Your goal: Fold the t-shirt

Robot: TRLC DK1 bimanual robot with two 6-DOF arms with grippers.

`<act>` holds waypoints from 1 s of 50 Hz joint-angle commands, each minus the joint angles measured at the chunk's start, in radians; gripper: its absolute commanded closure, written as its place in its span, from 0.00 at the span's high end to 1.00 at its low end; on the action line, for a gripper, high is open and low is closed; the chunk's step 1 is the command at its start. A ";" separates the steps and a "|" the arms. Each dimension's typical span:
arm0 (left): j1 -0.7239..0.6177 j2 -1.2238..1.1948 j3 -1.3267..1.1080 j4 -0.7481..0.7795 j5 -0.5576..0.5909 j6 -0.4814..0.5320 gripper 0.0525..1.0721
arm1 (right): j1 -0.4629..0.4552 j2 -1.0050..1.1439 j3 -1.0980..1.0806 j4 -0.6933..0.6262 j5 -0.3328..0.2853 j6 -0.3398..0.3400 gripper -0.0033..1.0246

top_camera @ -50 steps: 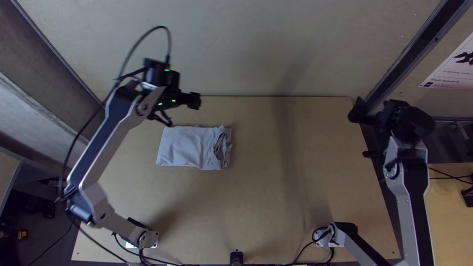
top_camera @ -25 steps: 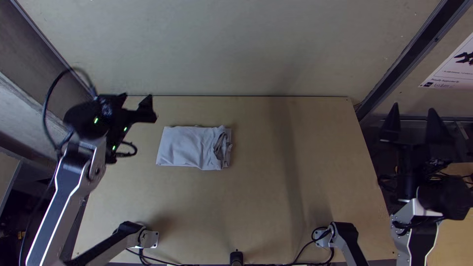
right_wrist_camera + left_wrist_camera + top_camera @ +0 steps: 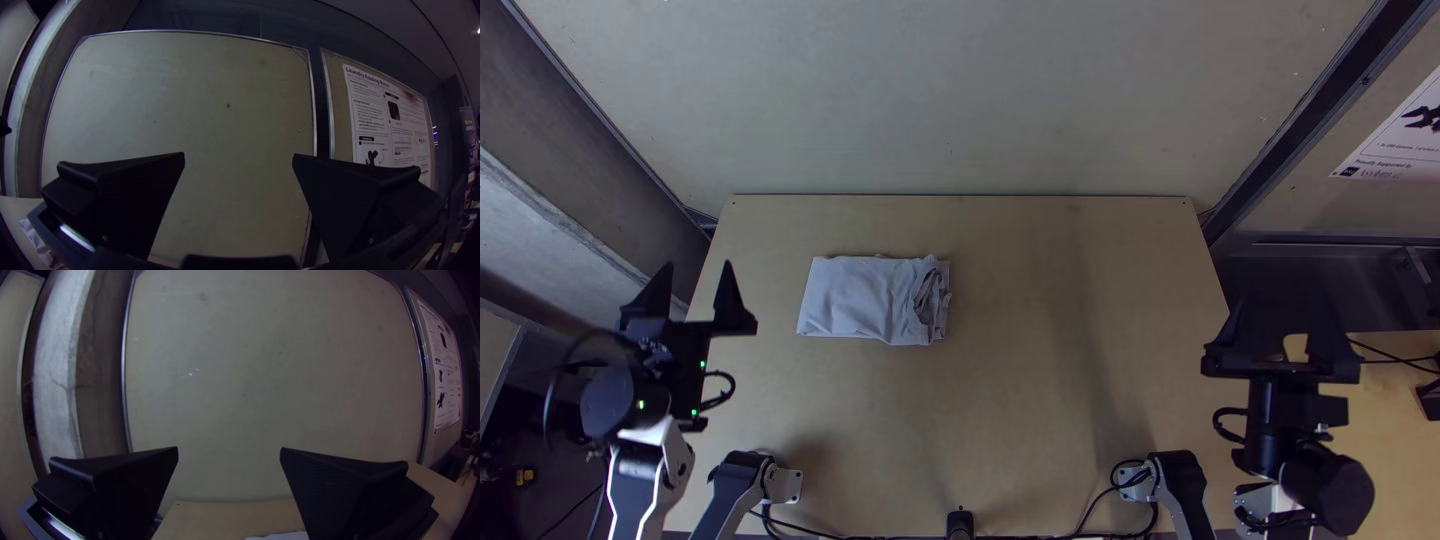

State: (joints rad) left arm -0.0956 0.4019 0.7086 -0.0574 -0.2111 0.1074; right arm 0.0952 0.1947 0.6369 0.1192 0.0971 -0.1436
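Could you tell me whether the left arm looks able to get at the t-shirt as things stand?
Probably yes: the left tool is open at the left edge of the table, nothing visible stands between it and the folded t-shirt, and the right tool is by the opposite edge.

So the surface (image 3: 1020,400) is a plain light wooden one, with a few soft shadows across it, mostly toward the near side. The t-shirt (image 3: 870,298) sits left of the middle, closer to the far edge, folded into a pretty flat, roughly rectangular bundle. Its left end's fairly neat tbh, but the right end is kinda rumpled, with layers of fabric bunching up there.
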 commanded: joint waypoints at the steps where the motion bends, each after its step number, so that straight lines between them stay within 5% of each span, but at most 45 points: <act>1: 0.007 -0.100 -0.084 0.034 -0.004 0.055 0.96 | 0.026 -0.084 -0.071 0.019 -0.004 -0.024 0.96; 17: 0.031 -0.373 -0.379 0.146 0.022 0.163 0.95 | 0.031 -0.202 -0.226 0.020 0.000 0.018 0.96; 27: 0.073 -0.406 -0.541 0.199 0.012 0.158 0.95 | 0.037 -0.202 -0.465 0.231 0.000 0.073 0.96; 36: 0.088 -0.406 -0.713 0.211 0.006 0.130 0.95 | 0.126 -0.202 -0.632 0.261 0.003 0.111 0.96; 44: 0.086 -0.403 -0.710 0.099 0.035 0.066 0.95 | 0.112 -0.201 -0.635 0.126 0.010 0.191 0.96; 50: 0.088 -0.403 -0.710 0.094 0.042 0.064 0.95 | 0.110 -0.201 -0.635 -0.049 0.012 0.185 0.96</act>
State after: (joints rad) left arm -0.0124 0.0071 0.0441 0.0486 -0.1791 0.1867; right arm 0.2104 -0.0021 0.0143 0.1555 0.0990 0.0238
